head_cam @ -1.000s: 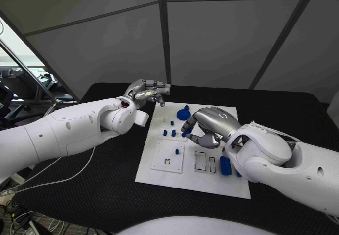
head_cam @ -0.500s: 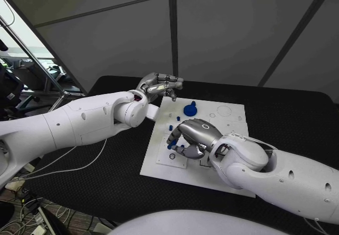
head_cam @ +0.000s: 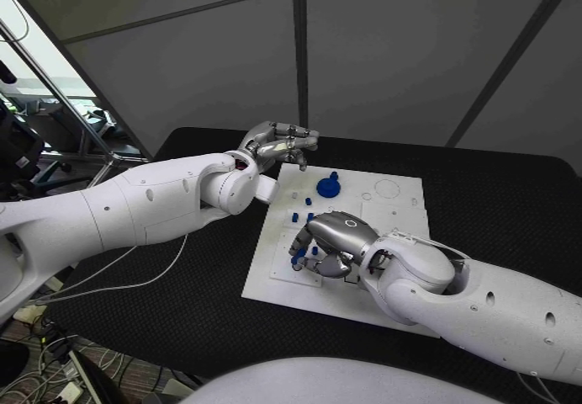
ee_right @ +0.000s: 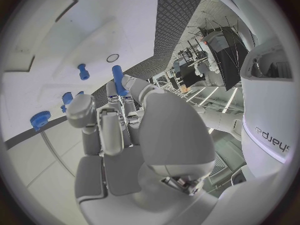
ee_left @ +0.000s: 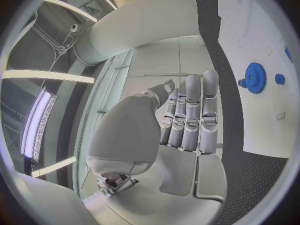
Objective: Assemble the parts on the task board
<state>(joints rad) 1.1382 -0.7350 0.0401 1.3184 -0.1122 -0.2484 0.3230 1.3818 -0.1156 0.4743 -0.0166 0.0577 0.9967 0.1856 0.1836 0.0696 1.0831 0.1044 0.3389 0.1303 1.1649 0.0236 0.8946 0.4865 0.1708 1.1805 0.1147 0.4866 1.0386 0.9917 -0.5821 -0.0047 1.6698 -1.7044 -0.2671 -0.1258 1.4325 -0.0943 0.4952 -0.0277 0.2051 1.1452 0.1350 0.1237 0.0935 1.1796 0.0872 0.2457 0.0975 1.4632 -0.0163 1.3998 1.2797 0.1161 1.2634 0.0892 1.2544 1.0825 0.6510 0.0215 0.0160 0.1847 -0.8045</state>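
The left arm reaches in from the left, its left hand point(head_cam: 279, 141) raised with fingers point(ee_left: 194, 117) curled in together. The right hand point(head_cam: 330, 242) is lower, its fingers point(ee_right: 112, 120) bent downward

White task board point(head_cam: 394, 220) flat; blue gear point(head_cam: 327, 187), probably upright pegs point(head_cam: 295, 217).

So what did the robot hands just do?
The right robot hand slid across the task board toward its near left part, with a blue peg pinched in its fingers. The left robot hand stayed curled by the far corner, and the blue gear stayed put.
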